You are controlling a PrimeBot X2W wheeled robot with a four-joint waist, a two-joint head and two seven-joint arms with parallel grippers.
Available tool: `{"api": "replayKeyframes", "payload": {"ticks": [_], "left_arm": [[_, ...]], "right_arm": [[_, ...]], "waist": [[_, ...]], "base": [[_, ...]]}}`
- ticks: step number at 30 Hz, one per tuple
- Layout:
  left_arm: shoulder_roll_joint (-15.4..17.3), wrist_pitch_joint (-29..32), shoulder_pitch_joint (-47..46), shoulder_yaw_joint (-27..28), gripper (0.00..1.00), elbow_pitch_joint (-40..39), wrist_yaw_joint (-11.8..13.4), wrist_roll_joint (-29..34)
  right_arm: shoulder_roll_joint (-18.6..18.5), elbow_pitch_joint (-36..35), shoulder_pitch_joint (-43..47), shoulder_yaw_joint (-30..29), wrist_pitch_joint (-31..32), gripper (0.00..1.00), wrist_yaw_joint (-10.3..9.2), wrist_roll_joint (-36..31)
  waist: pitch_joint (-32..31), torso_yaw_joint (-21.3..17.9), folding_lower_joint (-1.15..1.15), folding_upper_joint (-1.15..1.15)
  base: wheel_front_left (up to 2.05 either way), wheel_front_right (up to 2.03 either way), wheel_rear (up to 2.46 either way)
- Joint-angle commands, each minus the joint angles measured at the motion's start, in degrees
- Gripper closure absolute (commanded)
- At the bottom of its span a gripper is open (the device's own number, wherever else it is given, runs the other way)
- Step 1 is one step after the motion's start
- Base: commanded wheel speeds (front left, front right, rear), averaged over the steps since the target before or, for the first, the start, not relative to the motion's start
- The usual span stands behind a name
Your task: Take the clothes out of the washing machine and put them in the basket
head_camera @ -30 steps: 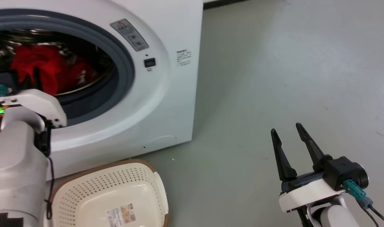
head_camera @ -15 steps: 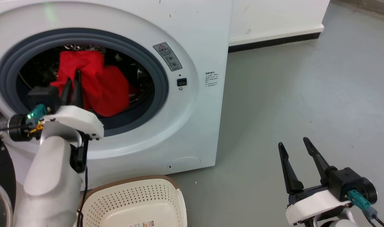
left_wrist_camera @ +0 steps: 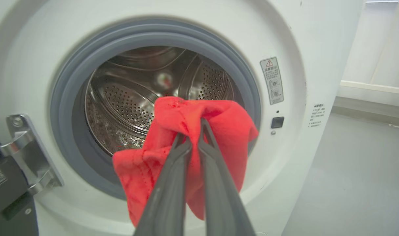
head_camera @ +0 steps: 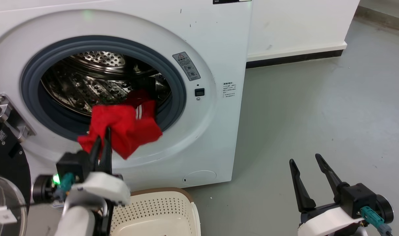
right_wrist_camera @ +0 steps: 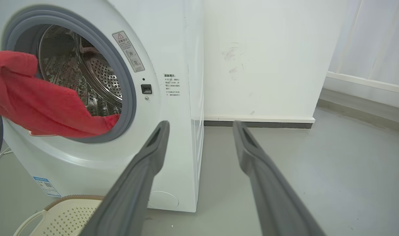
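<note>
Left gripper (head_camera: pixel 103 136), clamped on the clothes (head_camera: pixel 127 127), has pulled them from deep in the drum (head_camera: pixel 88 82) out through the mouth of the washing machine (head_camera: pixel 212 49), though a red fold may still trail inside. What remains is the drop into the basket (head_camera: pixel 160 209) below; right gripper (head_camera: pixel 304 158) hangs spread

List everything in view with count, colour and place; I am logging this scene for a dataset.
washing machine: one, white with grey porthole rim, left
clothes: one bundle, red with white stripes, hanging out of the porthole
basket: one, cream with brown rim, on the floor before the machine
warning sticker: one, grey, right of the porthole
floor: one, grey, right
left gripper: one, dark, shut on the clothes
right gripper: one, dark, open, lower right over the floor
</note>
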Motion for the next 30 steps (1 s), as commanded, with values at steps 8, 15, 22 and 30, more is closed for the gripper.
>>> {"api": "replayKeyframes", "payload": {"ticks": [8,15,22,30], "left_arm": [[-1.35,4.91,12.74,-2.2,1.0,-10.35,1.82,-1.12],[-2.79,8.62,20.52,-4.09,1.0,-15.77,3.12,-2.81],[-4.45,11.13,25.0,-6.05,1.0,-12.37,2.67,-5.32],[-5.53,8.99,22.82,-5.96,1.0,-3.22,1.55,-7.14]], "right_arm": [[0.06,-1.28,0.57,0.4,1.0,0.0,-0.04,-0.8],[0.06,-1.93,0.23,0.75,0.98,0.0,-0.04,-0.91],[0.06,-1.51,-1.4,1.14,0.43,0.0,-0.04,-0.24],[0.06,-1.21,-3.31,1.41,-0.31,0.0,-0.04,0.02]], "waist": [[0.39,1.36,0.01,0.0],[2.32,1.6,0.01,0.0],[5.2,1.17,0.01,0.0],[8.77,-0.01,0.01,0.0]], "base": [[0.0,0.0,0.0],[0.0,0.0,0.0],[0.0,0.0,0.0],[0.0,0.0,0.0]]}}
